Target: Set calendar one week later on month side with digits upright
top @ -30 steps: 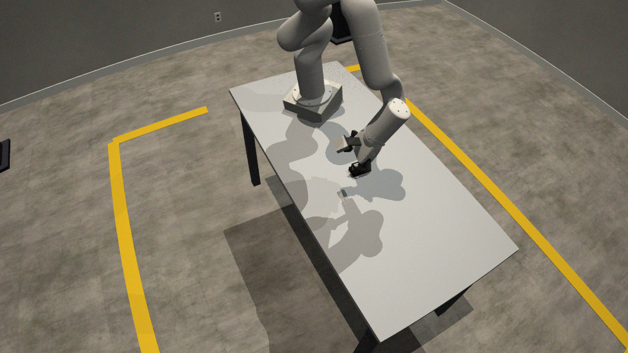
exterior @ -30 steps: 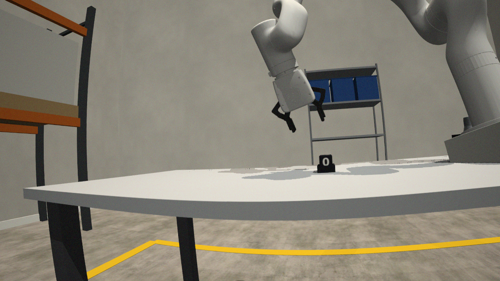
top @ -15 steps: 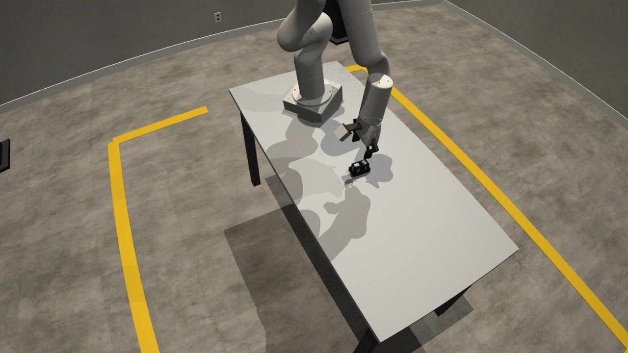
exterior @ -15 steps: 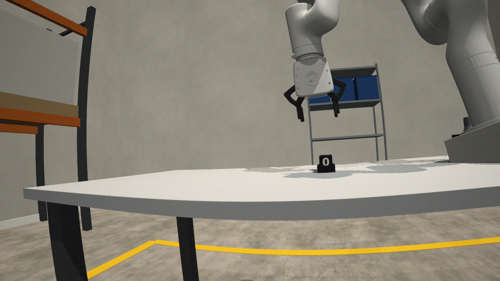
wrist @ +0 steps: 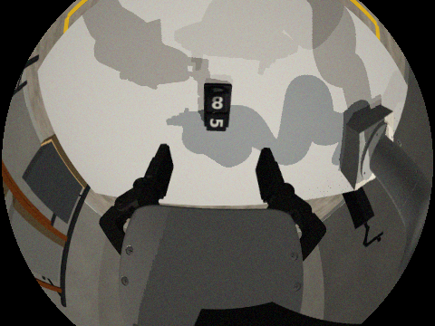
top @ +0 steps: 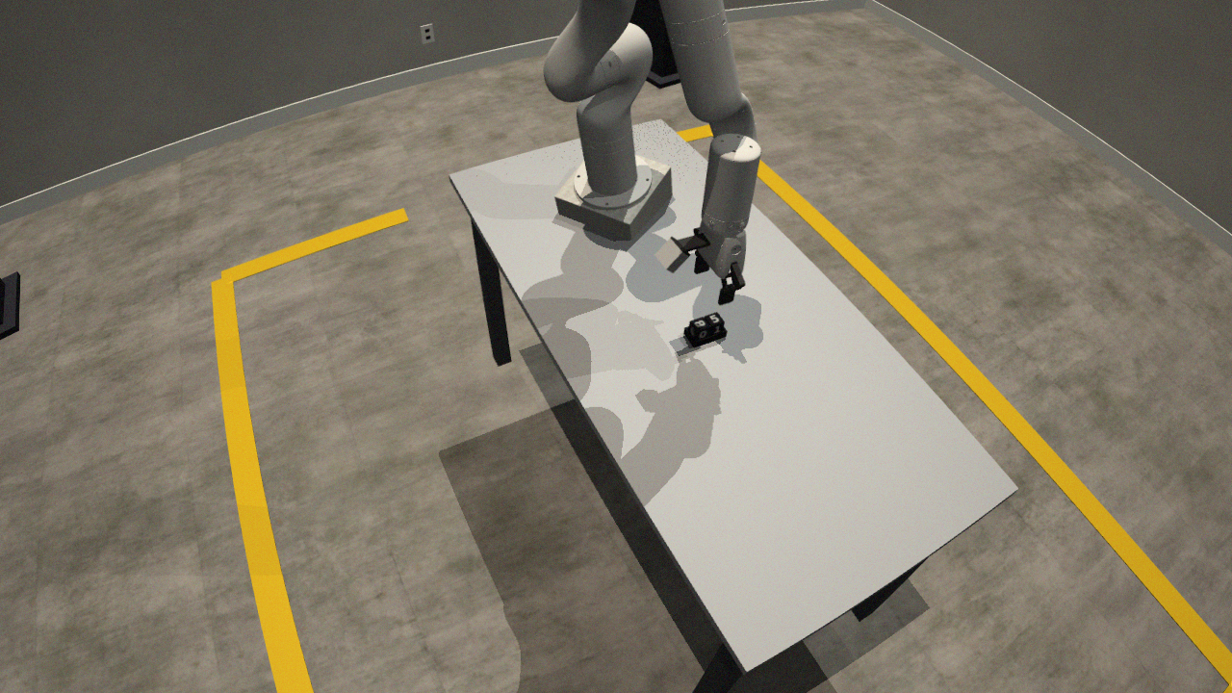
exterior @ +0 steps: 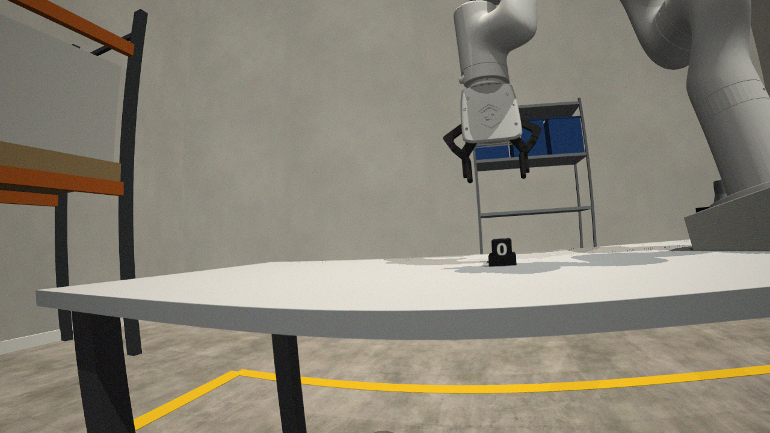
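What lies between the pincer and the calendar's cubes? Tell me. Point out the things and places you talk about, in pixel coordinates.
Nothing that I can see: the exterior view shows only open air between the raised, open pincer [top: 713,280] [exterior: 495,179] [wrist: 215,157] and the black cubes [top: 705,325] [exterior: 501,248] [wrist: 217,103].

Two cubes [top: 699,325] [wrist: 217,100] sit side by side in the tray [top: 707,342] [exterior: 502,262], which rests on the surface [top: 801,448] [exterior: 344,285] [wrist: 118,163]. The arm's base [top: 594,215] [exterior: 726,226] [wrist: 351,158] stands on the same surface, well apart from the tray.

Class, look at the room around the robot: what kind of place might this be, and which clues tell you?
Probably a workshop or warehouse-style robot lab: yellow floor tape, orange-beamed racking, and a metal shelf holding blue bins.
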Motion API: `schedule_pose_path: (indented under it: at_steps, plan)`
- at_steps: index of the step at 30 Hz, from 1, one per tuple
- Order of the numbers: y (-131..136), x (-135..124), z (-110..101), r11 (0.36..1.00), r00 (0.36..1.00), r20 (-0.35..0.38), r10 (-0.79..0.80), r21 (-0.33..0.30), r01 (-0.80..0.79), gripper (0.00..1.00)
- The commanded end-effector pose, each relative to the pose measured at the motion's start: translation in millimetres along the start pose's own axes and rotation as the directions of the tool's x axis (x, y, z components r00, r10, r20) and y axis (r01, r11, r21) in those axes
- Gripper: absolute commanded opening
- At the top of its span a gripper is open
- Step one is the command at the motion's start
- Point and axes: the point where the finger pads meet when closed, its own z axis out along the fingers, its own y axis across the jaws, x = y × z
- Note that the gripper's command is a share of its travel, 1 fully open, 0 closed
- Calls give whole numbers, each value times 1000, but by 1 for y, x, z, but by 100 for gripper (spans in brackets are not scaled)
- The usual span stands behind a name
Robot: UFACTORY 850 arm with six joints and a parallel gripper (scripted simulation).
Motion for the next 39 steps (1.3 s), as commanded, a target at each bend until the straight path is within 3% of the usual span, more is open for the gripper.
schedule_pose_path:
  at_steps: [1, 9, 18, 23, 31, 34, 35, 39]
  plan:
    - [-1, 0, -1, 1000, 1000, 0, 0, 3, 0, 100]
    - [0, 1, 0, 1000, 1000, -1, -21, 3, 21, 100]
    - [11, 10, 3, 967, 967, -14, -255, 4, 255, 100]
    - [18, 16, 4, 918, 918, -21, -396, 2, 396, 100]
    - [31, 25, 8, 782, 782, -29, -623, -6, 623, 100]
    - [31, 26, 8, 771, 770, -30, -637, -7, 637, 100]
    - [36, 29, 9, 706, 706, -31, -708, -10, 708, 100]
    - [41, 32, 10, 634, 633, -32, -773, -14, 773, 100]
